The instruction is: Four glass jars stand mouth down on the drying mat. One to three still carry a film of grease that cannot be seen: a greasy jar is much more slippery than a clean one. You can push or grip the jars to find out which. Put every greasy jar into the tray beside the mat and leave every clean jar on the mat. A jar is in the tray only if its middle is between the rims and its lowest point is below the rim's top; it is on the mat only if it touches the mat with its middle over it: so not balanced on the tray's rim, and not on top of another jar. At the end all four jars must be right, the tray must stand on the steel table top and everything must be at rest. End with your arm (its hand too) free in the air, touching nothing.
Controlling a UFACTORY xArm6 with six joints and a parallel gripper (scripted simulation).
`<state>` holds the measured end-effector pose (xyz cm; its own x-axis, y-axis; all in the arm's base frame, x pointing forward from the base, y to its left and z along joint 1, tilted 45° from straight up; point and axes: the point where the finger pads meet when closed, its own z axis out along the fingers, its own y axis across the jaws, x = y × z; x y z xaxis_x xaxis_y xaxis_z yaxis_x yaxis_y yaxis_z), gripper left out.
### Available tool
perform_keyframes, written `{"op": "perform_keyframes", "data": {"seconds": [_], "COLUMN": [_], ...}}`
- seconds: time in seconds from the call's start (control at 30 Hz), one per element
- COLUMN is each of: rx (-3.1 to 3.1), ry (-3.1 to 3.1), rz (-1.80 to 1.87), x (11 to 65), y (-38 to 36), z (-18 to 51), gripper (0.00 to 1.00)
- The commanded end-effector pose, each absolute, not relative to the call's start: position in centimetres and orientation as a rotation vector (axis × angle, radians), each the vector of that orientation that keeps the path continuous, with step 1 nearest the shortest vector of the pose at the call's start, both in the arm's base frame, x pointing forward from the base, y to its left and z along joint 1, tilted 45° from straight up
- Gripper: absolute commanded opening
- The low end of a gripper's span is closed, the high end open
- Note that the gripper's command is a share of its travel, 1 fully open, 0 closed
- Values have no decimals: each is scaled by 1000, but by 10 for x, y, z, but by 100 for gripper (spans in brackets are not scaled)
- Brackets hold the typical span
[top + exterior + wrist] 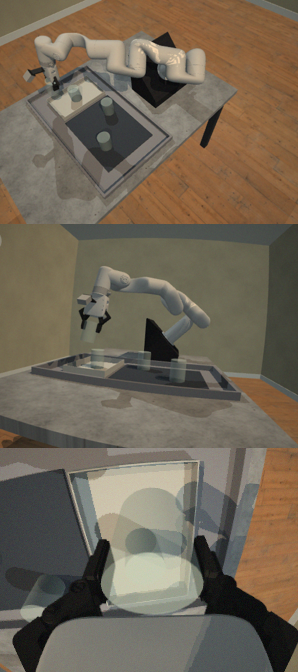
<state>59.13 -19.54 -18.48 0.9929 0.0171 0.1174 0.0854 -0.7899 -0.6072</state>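
My gripper is shut on a pale glass jar and holds it in the air, leaning slightly. In the top and exterior views it hangs near the far-left end of the cream tray. A second jar stands inside the tray; in the wrist view it shows only dimly behind the held jar. Two jars stand on the dark mat: one jar nearer the tray, another jar farther off. Grease cannot be seen.
A raised grey rim surrounds the tray and mat on the grey table. The black arm base stands behind it. The tray adjoins one side of the mat.
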Motion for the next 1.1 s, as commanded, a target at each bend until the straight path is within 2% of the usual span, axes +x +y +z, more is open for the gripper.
{"op": "perform_keyframes", "data": {"seconds": [0.0,1.07], "rx": [-2346,-2346], "ry": [-142,-142], "rz": [53,53], "x": [593,587], "y": [-191,-138], "z": [-190,-242], "gripper": [0,0]}}
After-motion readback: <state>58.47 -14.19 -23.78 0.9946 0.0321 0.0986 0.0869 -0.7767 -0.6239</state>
